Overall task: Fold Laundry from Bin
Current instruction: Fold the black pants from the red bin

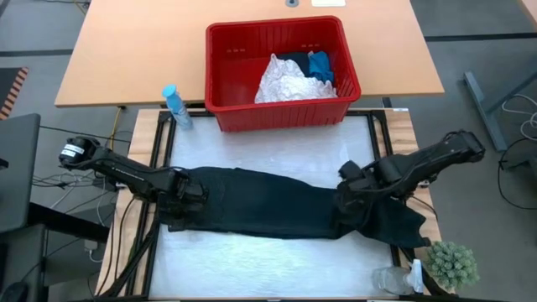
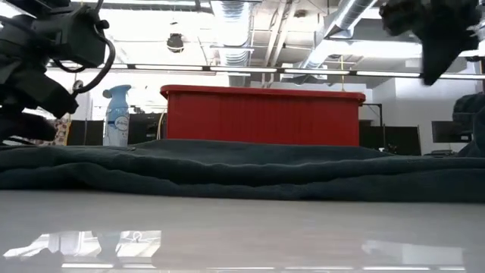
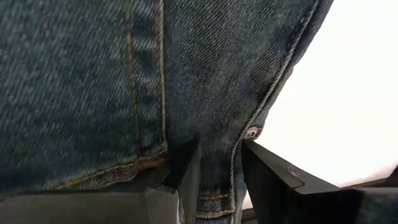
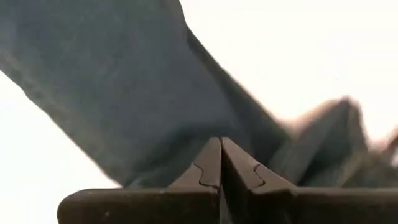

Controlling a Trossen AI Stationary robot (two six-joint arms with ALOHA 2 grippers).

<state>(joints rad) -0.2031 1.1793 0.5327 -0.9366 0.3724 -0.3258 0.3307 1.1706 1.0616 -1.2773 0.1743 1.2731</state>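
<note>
Your left gripper pinches the waist seam of the dark jeans, spread across the lower middle of the overhead frame. Your right gripper sits with fingers together over the jeans' right end, gripping nothing visible. The red bin stands upper center.

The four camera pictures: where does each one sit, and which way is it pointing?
High view: above the table, looking straight down; both arms, jeans, red bin.
Low view: at tabletop height, looking level across; both arms hang in from above.
Left wrist view: on the left arm, facing denim; left hand grips a seam.
Right wrist view: on the right arm; right hand shut.
All four share the jeans.
</note>
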